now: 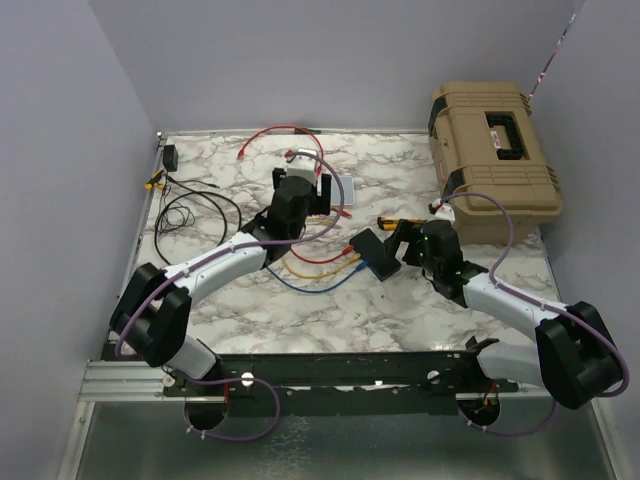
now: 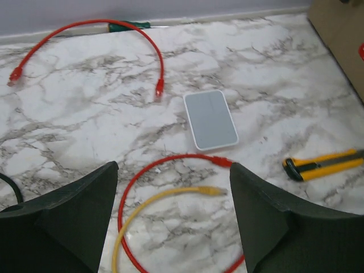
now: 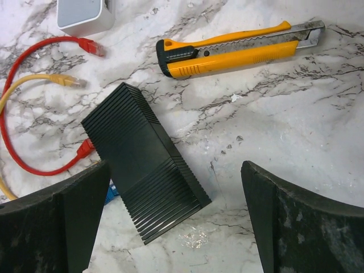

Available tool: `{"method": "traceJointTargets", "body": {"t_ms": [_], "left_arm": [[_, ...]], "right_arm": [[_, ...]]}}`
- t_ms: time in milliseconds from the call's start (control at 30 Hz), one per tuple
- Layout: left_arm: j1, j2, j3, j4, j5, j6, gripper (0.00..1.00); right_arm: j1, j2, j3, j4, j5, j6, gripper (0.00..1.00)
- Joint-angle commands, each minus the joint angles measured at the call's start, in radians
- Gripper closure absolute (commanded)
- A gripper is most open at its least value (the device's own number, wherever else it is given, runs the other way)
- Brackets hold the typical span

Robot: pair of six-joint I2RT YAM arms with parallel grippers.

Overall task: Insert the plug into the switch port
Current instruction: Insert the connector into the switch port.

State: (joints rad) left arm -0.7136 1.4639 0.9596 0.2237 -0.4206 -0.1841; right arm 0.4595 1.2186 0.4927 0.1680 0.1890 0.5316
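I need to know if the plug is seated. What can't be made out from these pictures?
Right wrist view: the switch shows only its ribbed top; its sockets face away, and a pincer finger hides the lower left edge.
The red plug meets that edge; seated or not, unclear.
Top view: the switch is too small for detail.
Left wrist view: switch outside the frame; knife cut by the right edge.
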Motion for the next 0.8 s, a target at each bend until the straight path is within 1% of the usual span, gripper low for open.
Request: {"method": "traceJointTargets", "body": {"t_ms": [0,100,167,233,433,533,700,733,767], "left_arm": [[0.099,0.133,0.114,-0.056,-0.043,-0.053,0.2],[0.144,0.247,0.215,-0.056,-0.005,-0.047,0.2],[0.165,0.337,0.297,-0.065,0.032,-0.041,0.18],[0.178,0.448,0.389,-0.078,0.057,-0.032,0.18],[0.206,0.695,0.657,-0.114,0.104,-0.004,0.19],[0.229,0.792,0.769,-0.132,0.139,-0.006,0.26],[0.258,0.924,0.914,-0.169,0.194,-0.013,0.46],[0.261,0.946,0.935,-0.175,0.196,-0.011,0.49],[0.263,0.962,0.953,-0.178,0.194,-0.008,0.5]], "right_arm": [[0.007,-0.034,-0.027,0.069,-0.021,0.013,0.0],[0.008,-0.062,-0.04,0.063,-0.007,0.012,0.0],[0.008,-0.078,-0.044,0.062,-0.006,0.011,0.0],[0.009,-0.088,-0.048,0.062,-0.002,0.01,0.0],[0.009,-0.098,-0.061,0.08,-0.015,0.008,0.0],[0.009,-0.096,-0.063,0.085,-0.014,0.007,0.0],[0.01,-0.094,-0.065,0.088,-0.01,0.003,0.0],[0.009,-0.093,-0.066,0.088,-0.008,0.003,0.0],[0.009,-0.091,-0.066,0.091,-0.009,0.002,0.0]]}}
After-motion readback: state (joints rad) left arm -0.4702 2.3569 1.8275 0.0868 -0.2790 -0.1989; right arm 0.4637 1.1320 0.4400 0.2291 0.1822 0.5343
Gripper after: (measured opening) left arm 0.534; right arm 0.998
